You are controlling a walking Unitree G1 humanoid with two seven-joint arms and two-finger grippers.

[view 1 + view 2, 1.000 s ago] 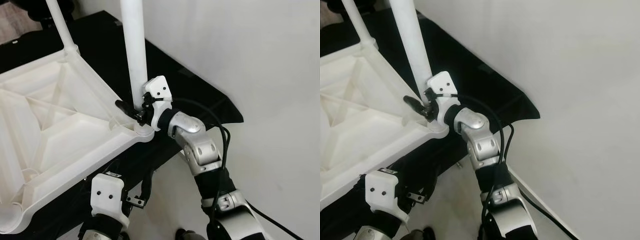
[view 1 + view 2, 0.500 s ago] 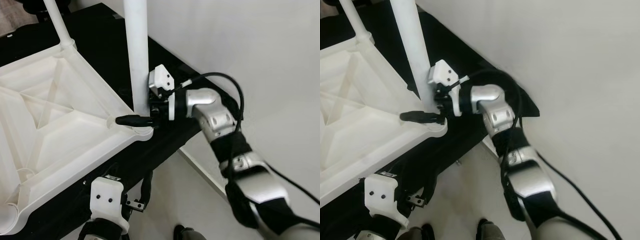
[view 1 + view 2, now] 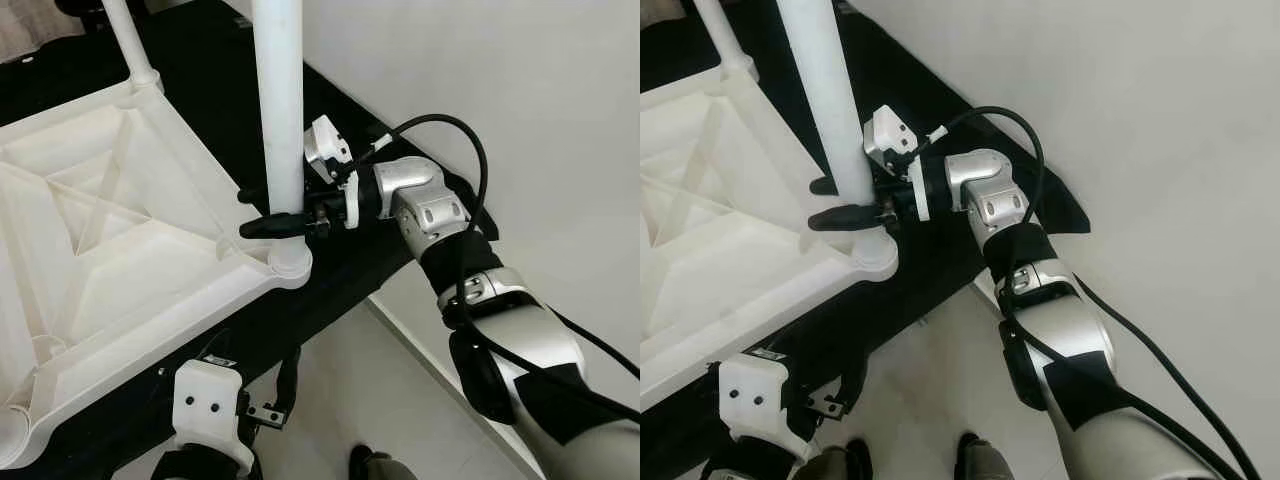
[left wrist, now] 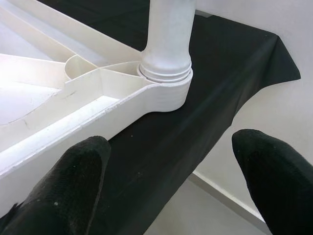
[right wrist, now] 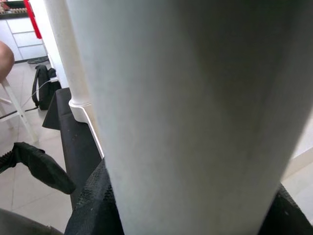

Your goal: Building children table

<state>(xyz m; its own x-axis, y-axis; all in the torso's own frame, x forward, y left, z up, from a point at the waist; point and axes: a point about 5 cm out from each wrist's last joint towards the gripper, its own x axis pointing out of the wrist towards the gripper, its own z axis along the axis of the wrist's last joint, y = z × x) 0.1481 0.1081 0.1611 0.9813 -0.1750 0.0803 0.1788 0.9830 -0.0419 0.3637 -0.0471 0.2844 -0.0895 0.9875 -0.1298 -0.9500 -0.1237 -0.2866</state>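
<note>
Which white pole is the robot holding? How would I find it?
Look at the big white tabletop lying upside down on the black cloth. At its corner nearest the wall stands a thick white leg. Unlike the thinner-looking far leg, this one has the right hand with its black fingers around its base.

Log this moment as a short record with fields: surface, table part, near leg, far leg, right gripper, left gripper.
surface: black-covered table
table part: white tabletop lying underside up, ribs showing
near leg: white leg upright in the corner socket
far leg: second leg upright in the far corner
right gripper: right gripper with a finger on each side of the near leg, just above the socket
left gripper: left gripper open, low, just above the table's edge, holding nothing
</note>
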